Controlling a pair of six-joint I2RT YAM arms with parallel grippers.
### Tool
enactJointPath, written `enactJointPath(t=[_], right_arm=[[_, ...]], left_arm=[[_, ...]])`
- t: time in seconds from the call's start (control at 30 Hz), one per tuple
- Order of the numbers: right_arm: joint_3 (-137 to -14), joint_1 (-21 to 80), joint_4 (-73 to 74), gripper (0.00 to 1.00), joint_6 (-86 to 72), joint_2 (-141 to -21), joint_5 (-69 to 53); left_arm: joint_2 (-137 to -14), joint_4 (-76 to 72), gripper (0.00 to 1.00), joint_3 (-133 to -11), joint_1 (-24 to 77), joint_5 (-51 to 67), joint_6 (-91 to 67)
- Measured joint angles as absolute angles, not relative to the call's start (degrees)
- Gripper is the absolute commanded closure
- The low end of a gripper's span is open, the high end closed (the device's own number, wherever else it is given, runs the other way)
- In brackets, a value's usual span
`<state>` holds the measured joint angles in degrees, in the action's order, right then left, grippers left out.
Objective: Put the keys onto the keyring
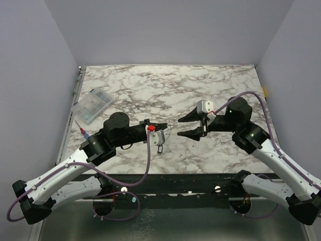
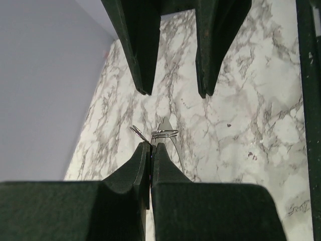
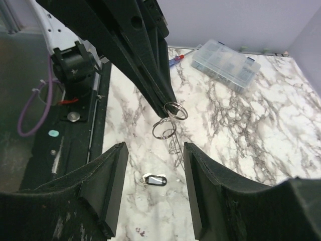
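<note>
**Left gripper** (image 2: 150, 146): the jaws are fully closed and pinch the keyring (image 2: 164, 133) at the fingertips. The keyring is thin silvery wire, apparently two linked loops. It projects from the tip toward 3 o'clock in the top view and hangs clear of the marble table (image 1: 150, 85).

**Right gripper** (image 3: 154, 146): the jaws stand apart at a medium width with nothing between them. It faces the left gripper, pointing toward 9 o'clock in the top view. Its fingertips are near the loops but do not touch them.

**The key** (image 3: 154, 179): a small dark oblong with a pale centre. It lies flat on the table, at 6 o'clock of the loops in the right wrist view. It is not on the keyring.

**Step in hand, as judged:** collect the key with the right gripper, then thread it.

1. Leave the left grip as it is; the loops are the fixed target.
2. Lower the right gripper over the key with the fingers spanning its short side.
3. Grip near one end so the hole end is exposed. The hole is too small to locate here, so confirm it before closing.
4. Avoid brushing the loops on the way down. A knock may twist them in the pinch.
</note>
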<state>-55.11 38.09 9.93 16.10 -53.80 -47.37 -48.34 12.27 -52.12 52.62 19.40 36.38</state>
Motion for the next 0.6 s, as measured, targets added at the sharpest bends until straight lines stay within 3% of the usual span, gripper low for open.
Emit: enactJointPath(t=[0.33, 0.43, 0.6], right_arm=[[-55.11, 38.09, 9.93, 0.45, 21.87, -57.54, -45.30], [-54.92, 38.09, 9.61, 0.51, 19.57, -58.35, -43.75], [-47.68, 38.20, 1.69, 0.51, 9.21, -56.03, -37.17]], left_arm=[[-48.21, 15.77, 1.00, -51.40, 53.17, 13.89, 42.39], [-47.66, 15.77, 1.00, -50.04, 53.39, 10.94, 43.18], [-47.53, 15.68, 1.00, -48.69, 53.39, 5.23, 43.33]])
